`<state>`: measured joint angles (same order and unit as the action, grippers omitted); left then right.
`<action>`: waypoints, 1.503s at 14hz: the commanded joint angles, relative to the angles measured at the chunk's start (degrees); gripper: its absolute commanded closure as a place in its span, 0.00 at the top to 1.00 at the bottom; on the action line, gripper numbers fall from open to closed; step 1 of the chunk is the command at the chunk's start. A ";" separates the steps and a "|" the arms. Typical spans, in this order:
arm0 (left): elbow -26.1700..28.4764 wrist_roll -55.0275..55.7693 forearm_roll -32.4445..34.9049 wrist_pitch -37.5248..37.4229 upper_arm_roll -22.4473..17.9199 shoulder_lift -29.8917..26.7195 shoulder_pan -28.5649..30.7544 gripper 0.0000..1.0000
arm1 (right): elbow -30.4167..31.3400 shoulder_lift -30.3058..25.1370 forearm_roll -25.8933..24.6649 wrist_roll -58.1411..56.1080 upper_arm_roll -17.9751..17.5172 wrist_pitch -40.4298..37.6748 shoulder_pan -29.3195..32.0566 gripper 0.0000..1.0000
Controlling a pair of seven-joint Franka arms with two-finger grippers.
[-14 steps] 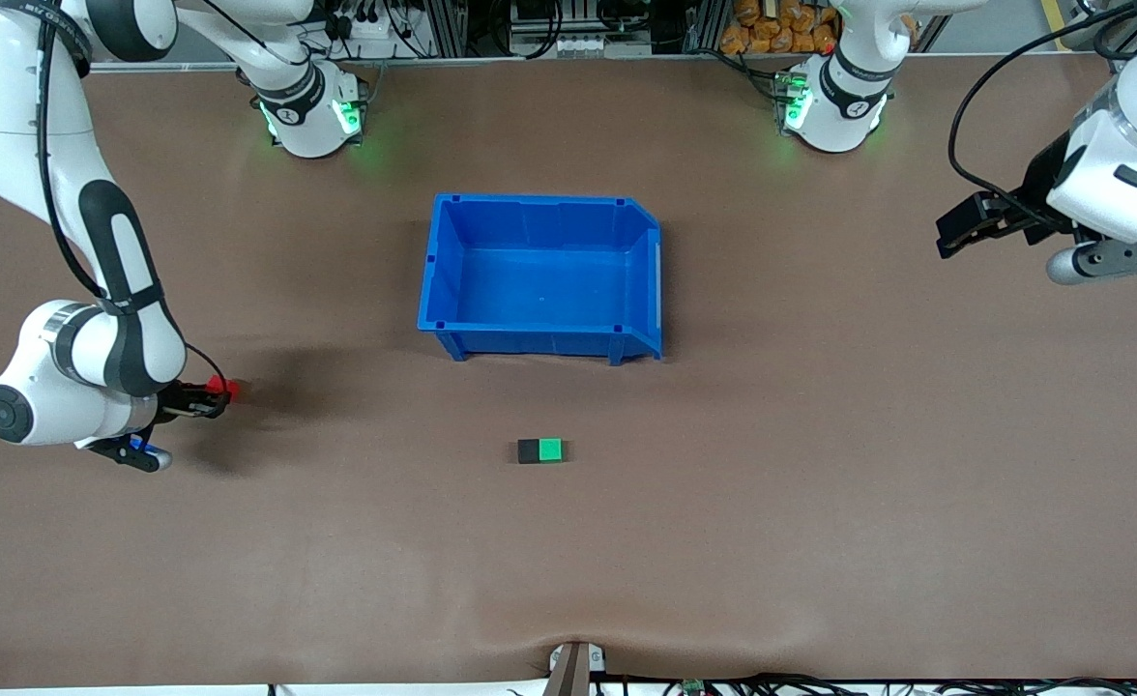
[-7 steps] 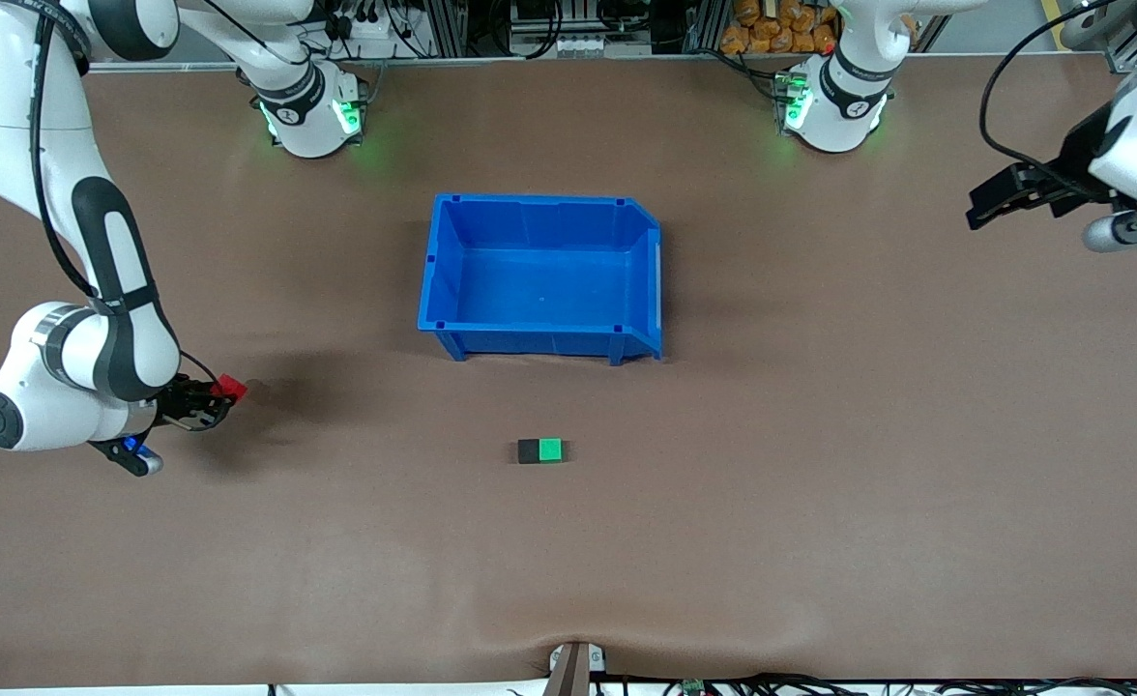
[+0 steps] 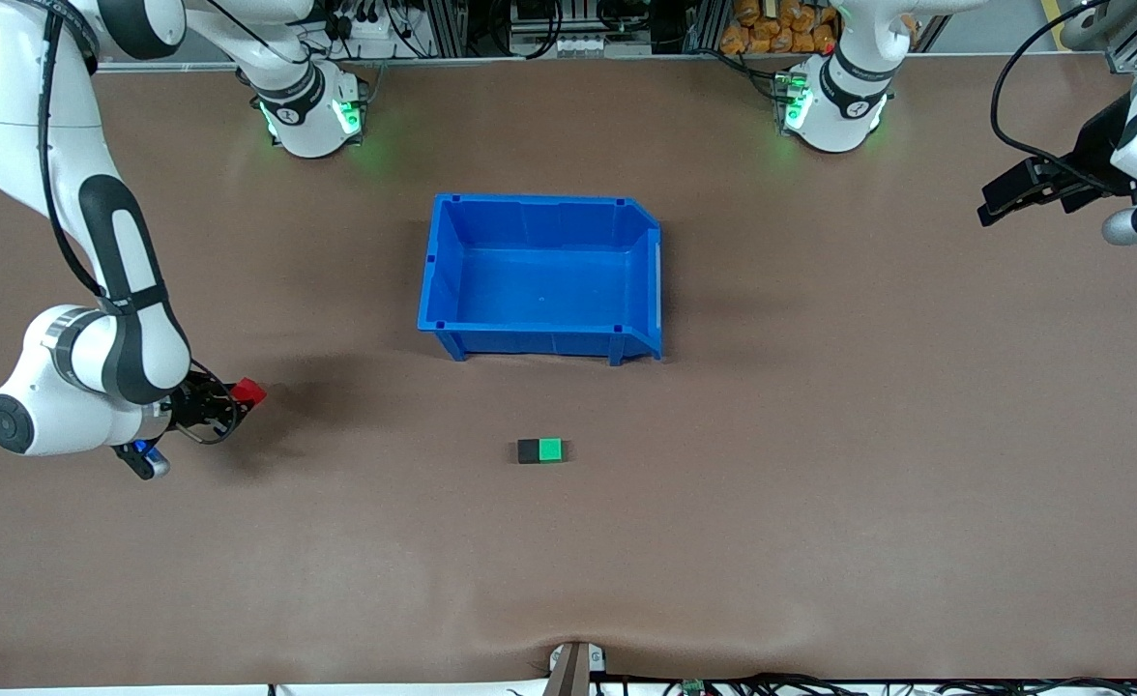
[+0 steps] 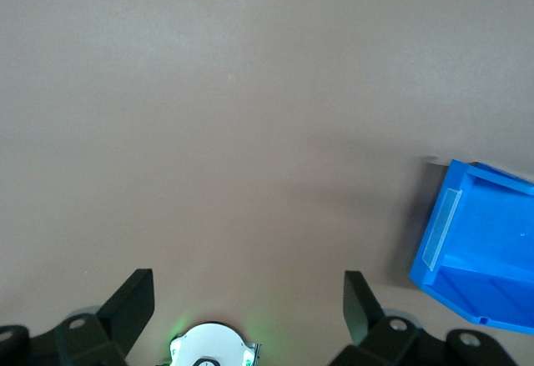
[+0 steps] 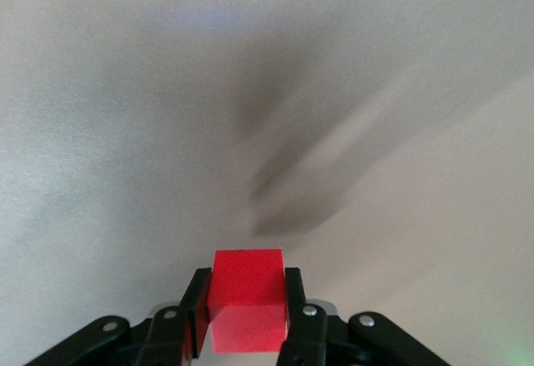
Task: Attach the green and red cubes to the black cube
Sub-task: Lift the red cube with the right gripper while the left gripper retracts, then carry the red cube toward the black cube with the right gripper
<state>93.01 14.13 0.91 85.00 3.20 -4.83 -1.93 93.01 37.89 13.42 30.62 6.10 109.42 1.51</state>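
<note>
Red cube (image 5: 247, 299) sits pinched between the black fingers (image 5: 293, 299) of the right gripper (image 3: 230, 398), held up in the air over bare brown table (image 3: 820, 503) toward the right arm's end. In the right wrist view the cube fills the gap between the two fingers, with its shadow smeared on the tabletop below.

Near the middle of the table, the black cube (image 3: 528, 450) and the green cube (image 3: 551, 449) lie touching side by side, the green one on the side toward the left arm's end. Both rest nearer the front camera than the blue bin (image 3: 541, 278), which stands upright a little apart from them.

At the left arm's end of the table, the left gripper (image 3: 1013, 198) hangs in the air with its fingers (image 4: 129, 308) spread wide, holding nothing; this arm waits.
</note>
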 commanded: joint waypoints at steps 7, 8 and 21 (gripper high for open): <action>0.69 -0.69 -0.38 -0.28 0.32 -1.14 0.44 1.00 | -1.60 -0.71 4.68 14.28 -0.21 -0.96 -3.53 0.00; 0.69 -0.69 -0.38 -0.28 0.23 -1.06 0.44 1.00 | -1.69 -0.71 4.77 15.86 -0.21 -0.88 -3.97 0.00; -0.02 -0.60 -0.30 -0.28 0.58 -0.53 0.09 1.00 | -3.89 -0.27 11.27 27.91 -0.21 0.79 -8.54 0.00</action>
<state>93.05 14.13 0.91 84.97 3.41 -4.83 -1.96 89.57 37.87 22.68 56.27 5.68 109.64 -6.20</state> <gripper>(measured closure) 0.000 0.604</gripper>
